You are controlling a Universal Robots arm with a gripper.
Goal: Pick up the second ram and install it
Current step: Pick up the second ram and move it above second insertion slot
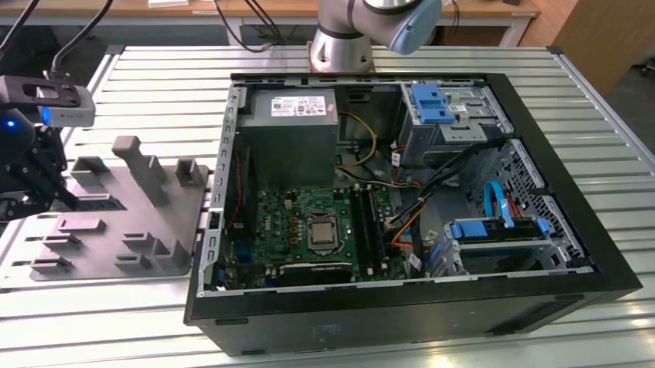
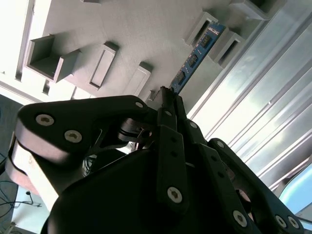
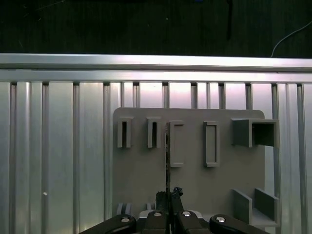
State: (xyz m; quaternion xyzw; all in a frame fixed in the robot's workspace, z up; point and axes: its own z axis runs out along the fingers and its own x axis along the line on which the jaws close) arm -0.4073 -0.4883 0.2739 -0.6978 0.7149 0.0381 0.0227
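My gripper [image 1: 31,184] hangs at the exterior view's far left, over the grey holder plate [image 1: 103,230]. In the second wrist view its black fingers [image 2: 168,105] are shut on one end of the second ram [image 2: 195,56], a thin stick with a blue face and dark chips. The stick's far end reaches in between two grey holder blocks [image 2: 226,41]. In the first wrist view the ram [image 3: 167,161] shows edge-on as a thin dark line running out from the gripper [image 3: 169,196] over the plate [image 3: 141,175]. The green motherboard [image 1: 307,226] lies in the open case, with long black slot rails [image 1: 370,222].
The open black computer case [image 1: 409,307] fills the middle and the exterior view's right, holding a power supply [image 1: 291,130], blue drive bays [image 1: 440,103] and loose cables [image 1: 440,184]. Upright grey blocks [image 1: 138,165] stand on the holder plate. Everything rests on a ribbed aluminium table [image 1: 103,322].
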